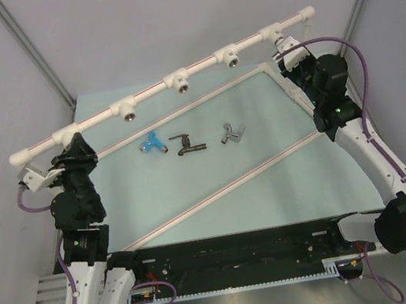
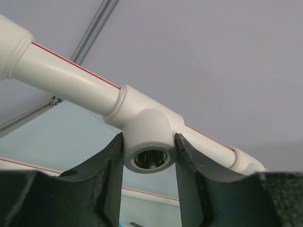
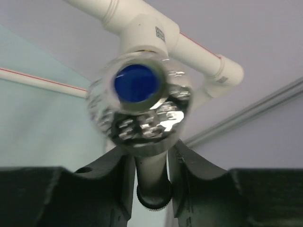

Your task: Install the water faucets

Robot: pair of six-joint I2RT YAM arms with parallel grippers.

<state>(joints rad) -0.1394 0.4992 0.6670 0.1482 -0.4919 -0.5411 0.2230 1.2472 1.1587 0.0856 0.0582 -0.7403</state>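
Chrome-headed, nearest us, the white faucet [image 3: 142, 113] sits gripped by its stem in our right pincer [image 3: 150, 170], pointing at the end tee [image 3: 142, 33] just beyond it; our left pincer [image 2: 149, 158] clamps the far-left tee [image 2: 147, 127]; we judge threading is in hand; next, rotate it squarely home; blue faucet [image 1: 152, 142], dark faucet [image 1: 186, 145] and silver faucet [image 1: 232, 133] lie between both pincers.
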